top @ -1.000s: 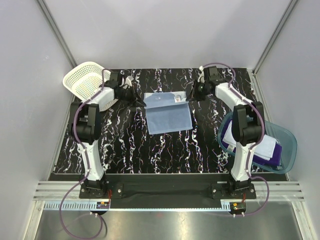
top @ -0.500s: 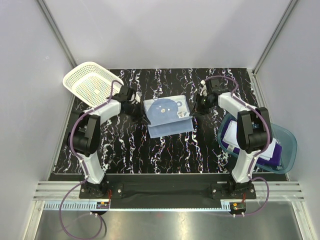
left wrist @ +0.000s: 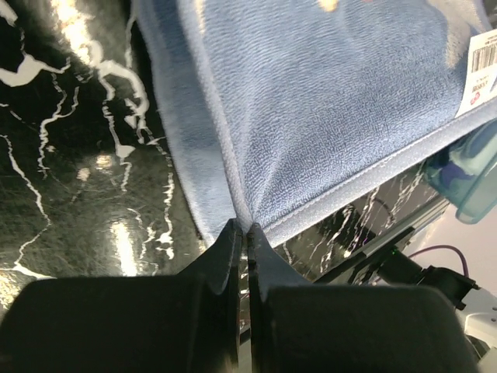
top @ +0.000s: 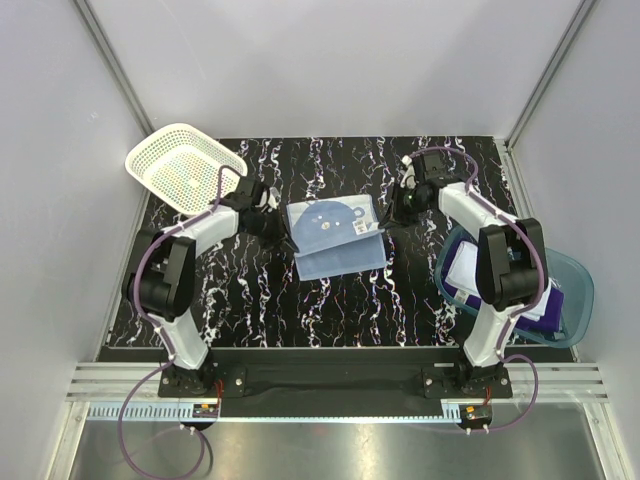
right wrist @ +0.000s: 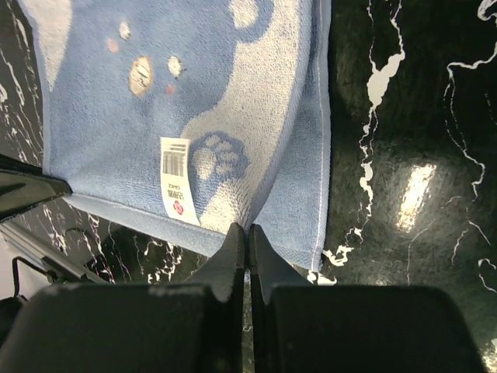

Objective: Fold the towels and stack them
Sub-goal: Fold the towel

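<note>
At the near right, a purple towel (top: 452,294) and a white towel (top: 462,262) are seen lying folded in the blue tub (top: 580,300), partly hidden by the right arm; both are judged to be already done.

Further in, the light blue towel (top: 335,235) is spread on the middle of the tabletop (top: 250,300). A second ago its far edge was only just raised and the plain side was shown. Now that edge has been carried back over the cloth toward the near side, so the blue bear face is turned up on the upper layer. A strip of the lower layer is left uncovered along the near edge. The first fold is therefore judged nearly complete but not yet laid down.

The left hand (left wrist: 241,229) is pressed together on the left corner of the folded layer, and the right hand (right wrist: 242,231) is pinched on the right corner beside a paw print.

A white label (right wrist: 177,177) is sewn near the right corner. A barcode and a small red round mark are printed on it, but the small lettering cannot be read.

At the far left, the white basket (top: 185,170) is seen, well apart from the towel.
</note>
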`<state>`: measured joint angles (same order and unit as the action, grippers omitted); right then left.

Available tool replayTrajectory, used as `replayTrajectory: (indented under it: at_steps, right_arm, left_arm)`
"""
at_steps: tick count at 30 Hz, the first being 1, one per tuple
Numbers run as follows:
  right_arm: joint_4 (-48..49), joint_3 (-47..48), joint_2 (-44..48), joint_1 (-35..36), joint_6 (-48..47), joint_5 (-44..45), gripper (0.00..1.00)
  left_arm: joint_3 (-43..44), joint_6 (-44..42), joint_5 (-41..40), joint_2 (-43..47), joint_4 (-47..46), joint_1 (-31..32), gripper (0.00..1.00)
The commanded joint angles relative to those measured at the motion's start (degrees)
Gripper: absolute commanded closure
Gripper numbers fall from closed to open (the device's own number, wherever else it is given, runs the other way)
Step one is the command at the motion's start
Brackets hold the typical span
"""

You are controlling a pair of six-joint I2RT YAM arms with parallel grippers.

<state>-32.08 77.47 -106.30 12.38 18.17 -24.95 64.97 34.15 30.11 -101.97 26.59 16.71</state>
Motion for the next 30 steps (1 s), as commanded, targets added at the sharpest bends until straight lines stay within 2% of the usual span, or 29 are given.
replayTrajectory:
  at_steps: [1,5,8,16,19,24,30]
  right_arm:
    - [-2.29,1.29,4.43,-0.6,-0.69,5.08,1.0]
    - [2.09,-9.59,6.81,-0.52,0.9,4.21,0.96]
    - [4.3,-12.42,6.02,-0.52,1.07,3.42,0.96]
    - [6.15,-15.33,5.32,-0.52,1.42,2.72,0.93]
    - [6.59,-15.86,5.67,-0.43,1.51,1.75,1.0]
    - [2.73,-12.17,7.94,-0.43,2.12,2.62,1.0]
    - [7.37,-21.47,13.13,-0.25,5.38,3.94,1.0]
  left_arm:
    - [-1.42,0.83,-3.65,4.5,-1.01,0.95,1.0]
    - [-7.29,1.88,-4.97,4.77,-4.42,2.54,0.98]
    - [-9.24,2.5,-5.41,3.19,-5.4,3.76,0.98]
    - [-10.13,1.27,-8.13,3.01,-4.44,4.56,0.98]
    - [-10.21,0.66,-9.19,4.06,-3.21,4.73,1.0]
    - [-6.96,0.12,-8.14,5.99,0.04,4.91,1.0]
    - [-11.44,2.49,-4.97,7.14,-4.43,6.84,1.0]
